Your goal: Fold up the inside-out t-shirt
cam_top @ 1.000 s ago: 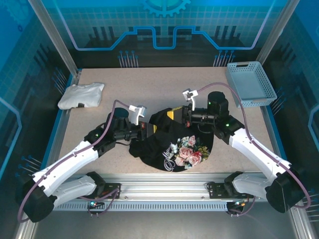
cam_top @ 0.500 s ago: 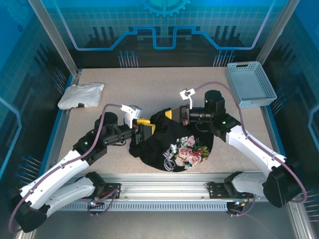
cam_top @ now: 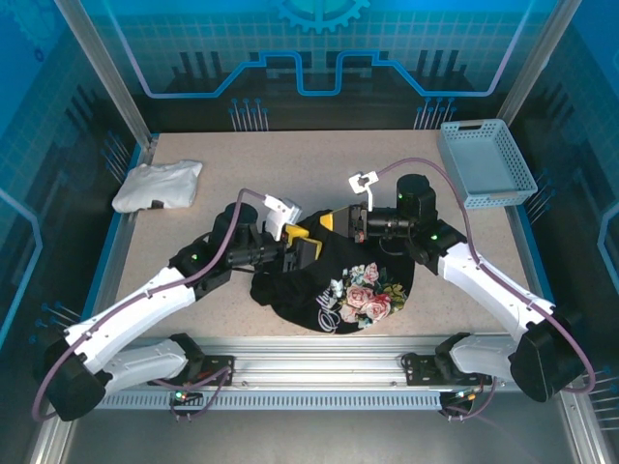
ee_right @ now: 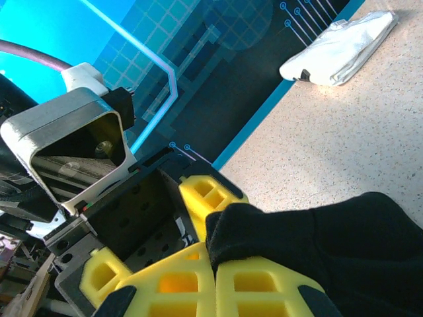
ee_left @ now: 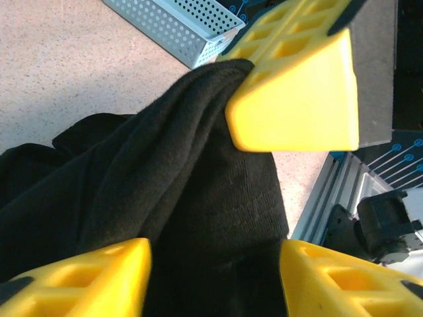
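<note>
Progress: early, by the look of it. The t-shirt (cam_top: 338,280) lies in a crumpled heap at the middle of the table (cam_top: 290,164), toward the near edge, between the two arms. Its flower print and white script face up on the near side. No sleeve, hem or straight edge can be made out, and no flat fold is visible. The garment is not spread out. Judged from this, the whole fold remains to be done: open the heap, lay it flat, then fold it.

Right claw (cam_top: 334,222): closed on a ridge of black cloth at the far edge of the heap. The right wrist view shows the fabric pinched between the two yellow fingers, with the cloth running away from the tips.

Left claw (cam_top: 302,244): jaws parted about halfway, grasping nothing. It sits just beside the right claw, at the same ridge of cloth. In the left wrist view, black fabric passes between its two yellow fingertips. Whether a fingertip touches the cloth cannot be told.

Other items: a white folded garment (cam_top: 157,185) at the far left and a blue basket (cam_top: 486,162) at the far right, both well apart from the t-shirt.
</note>
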Robot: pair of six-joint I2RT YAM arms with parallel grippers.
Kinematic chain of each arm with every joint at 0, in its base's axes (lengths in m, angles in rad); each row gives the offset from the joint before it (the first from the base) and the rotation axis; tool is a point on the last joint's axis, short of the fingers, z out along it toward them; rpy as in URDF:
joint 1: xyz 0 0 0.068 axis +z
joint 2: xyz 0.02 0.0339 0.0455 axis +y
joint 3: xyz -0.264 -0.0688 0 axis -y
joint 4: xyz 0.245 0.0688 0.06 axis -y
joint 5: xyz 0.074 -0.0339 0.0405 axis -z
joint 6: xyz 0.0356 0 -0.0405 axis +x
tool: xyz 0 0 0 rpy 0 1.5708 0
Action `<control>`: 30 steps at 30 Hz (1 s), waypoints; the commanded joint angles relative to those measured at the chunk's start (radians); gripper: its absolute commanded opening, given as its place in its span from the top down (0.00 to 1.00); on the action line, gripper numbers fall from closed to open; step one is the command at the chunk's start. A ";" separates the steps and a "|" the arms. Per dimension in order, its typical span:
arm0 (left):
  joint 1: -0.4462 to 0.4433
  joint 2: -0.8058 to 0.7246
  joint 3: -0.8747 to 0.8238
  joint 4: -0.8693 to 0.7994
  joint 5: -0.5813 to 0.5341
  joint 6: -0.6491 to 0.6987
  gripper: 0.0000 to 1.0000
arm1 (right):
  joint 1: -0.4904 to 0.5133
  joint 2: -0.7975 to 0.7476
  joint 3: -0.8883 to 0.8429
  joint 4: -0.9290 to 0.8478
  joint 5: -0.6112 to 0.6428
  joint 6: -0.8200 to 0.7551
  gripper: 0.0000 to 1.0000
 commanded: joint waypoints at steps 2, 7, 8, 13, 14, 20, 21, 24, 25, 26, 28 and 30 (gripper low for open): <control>-0.006 0.018 0.037 0.060 0.040 0.019 0.65 | -0.001 -0.009 0.025 0.011 -0.018 0.006 1.00; -0.007 0.007 0.032 0.072 0.042 0.009 0.87 | -0.001 -0.015 0.030 -0.026 -0.004 -0.020 1.00; -0.006 0.001 0.029 0.076 0.042 0.005 0.90 | -0.002 -0.014 0.035 -0.043 0.004 -0.028 1.00; -0.006 -0.034 0.012 0.101 0.036 -0.031 1.00 | 0.002 -0.015 0.085 -0.173 0.073 -0.097 0.99; -0.005 -0.039 0.012 0.105 0.026 -0.047 1.00 | 0.003 -0.016 0.101 -0.211 0.089 -0.118 0.93; -0.004 -0.042 0.042 0.106 -0.054 -0.213 1.00 | 0.065 -0.109 0.165 -0.517 0.434 -0.341 0.62; -0.004 -0.039 0.050 0.106 -0.054 -0.241 1.00 | 0.074 -0.138 0.145 -0.502 0.450 -0.352 0.59; -0.004 -0.037 0.070 0.094 -0.060 -0.297 1.00 | 0.104 -0.204 0.065 -0.424 0.441 -0.369 0.54; -0.004 -0.038 0.074 0.088 -0.070 -0.307 1.00 | 0.116 -0.218 0.036 -0.393 0.427 -0.374 0.52; -0.004 -0.040 0.076 0.083 -0.078 -0.311 1.00 | 0.127 -0.226 0.016 -0.369 0.419 -0.377 0.51; -0.004 -0.047 0.077 0.076 -0.097 -0.318 1.00 | 0.161 -0.232 -0.020 -0.323 0.425 -0.380 0.49; -0.004 -0.052 0.078 0.076 -0.097 -0.328 1.00 | 0.193 -0.221 -0.066 -0.288 0.455 -0.377 0.46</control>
